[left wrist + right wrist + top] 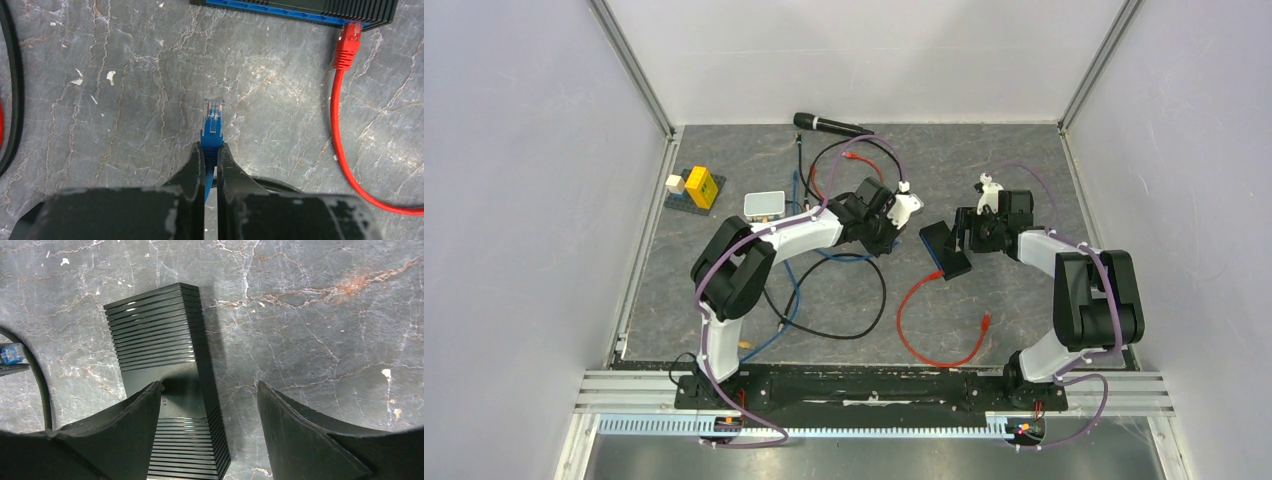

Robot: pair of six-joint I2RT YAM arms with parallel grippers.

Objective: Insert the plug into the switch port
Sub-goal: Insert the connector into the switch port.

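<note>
Nearest the left wrist camera, the left gripper (pixel 211 150) had its jaws pressed onto the boot of the blue plug (pixel 212 122), whose clear tip stuck forward over the table (pixel 125 100). The grip was far back on the boot, so the plug could probably pivot or slide between the pads once its nose met resistance. Beyond a stretch of bare stone lay the switch (pixel 320 7), well apart from the plug, with the switch port (pixel 280 11) somewhere along its blue face; the openings themselves were too foreshortened to make out. A red plug (pixel 348 42) already sat at the right end, its red cable (pixel 335 130) curving back, and drifting right could snag it. The right gripper (pixel 210 385) hung with jaws spread, one finger over the switch (pixel 160 330) and the other off its side, not clamping it, so a push might likely shove the box away.
</note>
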